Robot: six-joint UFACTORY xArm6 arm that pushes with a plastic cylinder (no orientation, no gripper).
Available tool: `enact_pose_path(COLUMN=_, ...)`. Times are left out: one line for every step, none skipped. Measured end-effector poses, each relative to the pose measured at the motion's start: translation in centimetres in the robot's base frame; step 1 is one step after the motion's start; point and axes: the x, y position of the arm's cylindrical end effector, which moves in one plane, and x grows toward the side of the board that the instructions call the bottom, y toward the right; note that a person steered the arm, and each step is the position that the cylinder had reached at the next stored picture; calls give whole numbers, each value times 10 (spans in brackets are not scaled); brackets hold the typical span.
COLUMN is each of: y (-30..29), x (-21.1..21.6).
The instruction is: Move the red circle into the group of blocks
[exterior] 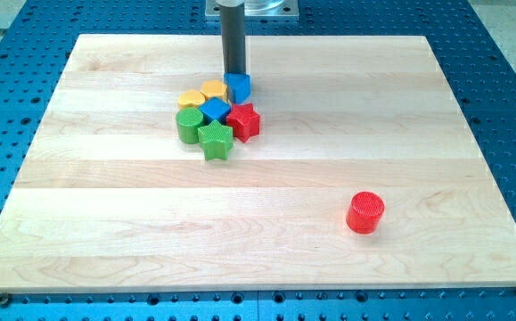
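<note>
Board: a pale wooden board (266, 178) of glued planks is laid on a blue perforated metal table (507, 80); it fills most of the view.

Arm: a straight dark grey rod is seen coming down from a metal mount at the view's top. No hand or fingers are fitted, so nothing is held or clasped. My tip (233, 74) is set just behind the group, touching or nearly touching the blue block at its far side; contact cannot be confirmed.

Group: seven small blocks are packed together in the upper middle of the board: a green plastic cylinder (188, 126), a green star-shaped block (215, 140), a red star-shaped block (244, 121), a blue cube-like block (238, 86), a second blue block (215, 110) in the middle, and two yellow-orange blocks (203, 94) at the back, their shapes not clearly made out.

Task piece: the red plastic circle, a short ribbed cylinder (364, 212), is stood alone toward the view's lower right, well apart from the group and from my tip.

Handling: the red circle is judged light, rigid and easily slid on the smooth wood. Being round, it may roll off the tip sideways if pushed off-centre. Contact is best made on its lower-right side, opposite the group, in line with the cluster.

Writing: no brands, labels or lettering can be read anywhere.
</note>
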Motion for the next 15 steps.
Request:
enact_pose_path(y=6, x=9)
enact_pose_path(y=2, x=14)
enact_pose_path(y=1, x=17)
enact_pose_path(y=49, x=20)
enact_pose_path(y=153, x=46)
enact_pose_path(y=234, x=148)
enact_pose_path(y=245, x=228)
enact_pose_path(y=180, x=245)
enact_pose_path(y=182, x=278)
enact_pose_path(y=131, x=279)
enact_pose_path(y=77, x=227)
enact_pose_path(y=75, x=191)
enact_pose_path(y=75, x=158)
enact_pose_path(y=111, x=142)
enact_pose_path(y=132, x=128)
